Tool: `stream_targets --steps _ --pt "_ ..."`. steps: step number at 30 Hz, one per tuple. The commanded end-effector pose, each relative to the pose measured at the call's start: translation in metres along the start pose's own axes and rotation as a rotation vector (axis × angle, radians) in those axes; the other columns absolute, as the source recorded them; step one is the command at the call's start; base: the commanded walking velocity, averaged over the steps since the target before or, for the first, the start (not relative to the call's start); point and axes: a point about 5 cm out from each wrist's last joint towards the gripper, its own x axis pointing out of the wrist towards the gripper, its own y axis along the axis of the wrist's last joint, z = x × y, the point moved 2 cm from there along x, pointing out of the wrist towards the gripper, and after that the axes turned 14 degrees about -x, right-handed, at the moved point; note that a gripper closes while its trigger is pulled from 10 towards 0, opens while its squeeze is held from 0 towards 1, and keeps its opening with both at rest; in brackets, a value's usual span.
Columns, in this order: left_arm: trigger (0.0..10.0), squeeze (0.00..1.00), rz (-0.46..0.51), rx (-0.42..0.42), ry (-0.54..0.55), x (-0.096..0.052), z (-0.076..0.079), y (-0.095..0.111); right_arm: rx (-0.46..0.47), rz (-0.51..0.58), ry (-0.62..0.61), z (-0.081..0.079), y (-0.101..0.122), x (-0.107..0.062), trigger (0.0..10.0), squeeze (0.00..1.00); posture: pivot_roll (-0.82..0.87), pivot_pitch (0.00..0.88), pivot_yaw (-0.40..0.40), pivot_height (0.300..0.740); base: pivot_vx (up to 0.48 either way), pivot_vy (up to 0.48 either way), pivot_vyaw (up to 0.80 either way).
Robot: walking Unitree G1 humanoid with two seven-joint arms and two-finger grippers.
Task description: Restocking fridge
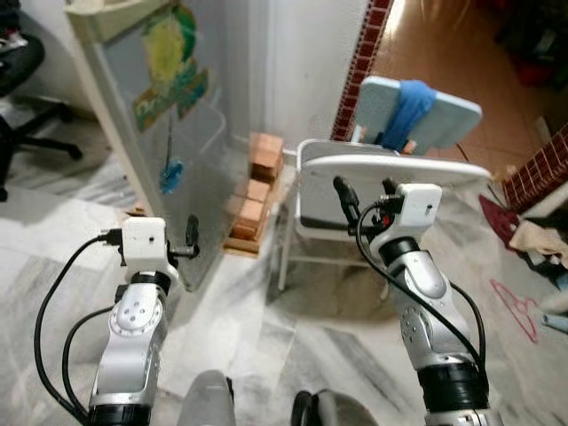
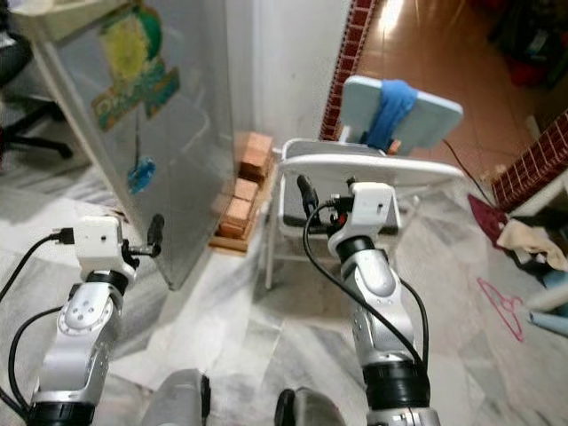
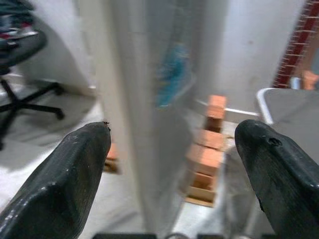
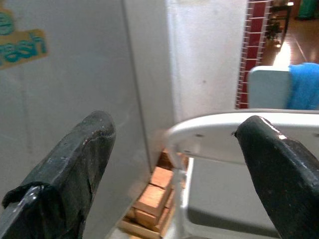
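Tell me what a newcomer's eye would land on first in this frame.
Probably the tall grey fridge on the robot's left, with a yellow-green sticker on its side, and the left gripper raised, open, close to its near edge. To the right stands a white plastic chair with the open right gripper held up before it. Between fridge and chair, bricks are stacked against the wall.

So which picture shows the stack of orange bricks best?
The left eye view: the whole stack of orange bricks stands between fridge and white chair. The right eye view matches; the left wrist view blurs it, the right wrist view shows part.
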Motion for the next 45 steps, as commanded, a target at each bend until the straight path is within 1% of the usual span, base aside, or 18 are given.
stream_targets --steps 1,5,12,20,24,27,33,45 --pt "10.0 0.0 -0.014 0.006 0.014 -0.001 -0.005 -0.004 -0.011 0.017 -0.014 0.004 0.005 -0.001 10.0 0.0 0.09 0.119 -0.044 0.74 0.0 0.48 0.0" --pt "10.0 0.0 -0.034 0.009 0.002 -0.006 -0.003 -0.012 -0.019 -0.005 -0.035 0.009 -0.001 -0.004 10.0 0.0 0.09 0.111 -0.045 0.74 0.0 0.48 0.0" --pt "10.0 0.0 -0.031 -0.006 -0.023 -0.006 0.008 -0.012 -0.026 -0.007 -0.039 0.009 -0.001 -0.003 10.0 0.0 0.09 0.102 -0.046 0.74 0.0 0.48 0.0" --pt "10.0 0.0 -0.034 -0.011 -0.019 -0.005 0.006 -0.013 -0.027 -0.017 -0.039 0.007 -0.005 -0.003 10.0 0.0 0.08 0.094 -0.041 0.74 0.0 0.48 0.0" --pt "10.0 0.0 -0.035 -0.017 -0.027 -0.006 0.01 -0.014 -0.025 -0.019 -0.043 0.008 -0.005 -0.003 10.0 0.0 0.08 0.094 -0.04 0.74 0.0 0.48 0.0" --pt "10.0 0.0 -0.028 -0.022 -0.035 -0.004 0.014 -0.012 -0.026 -0.015 -0.043 0.009 -0.004 -0.002 10.0 0.0 0.08 0.102 -0.041 0.74 0.0 0.48 0.0" --pt "10.0 0.0 -0.023 -0.02 -0.037 -0.003 0.013 -0.01 -0.028 -0.011 -0.044 0.008 -0.003 -0.001 10.0 0.0 0.08 0.107 -0.036 0.74 0.0 0.48 0.0" --pt "10.0 0.0 -0.029 -0.021 -0.049 -0.004 0.015 -0.011 -0.025 -0.025 -0.049 0.008 -0.006 -0.005 10.0 0.0 0.07 0.11 -0.036 0.74 0.0 0.48 0.0"
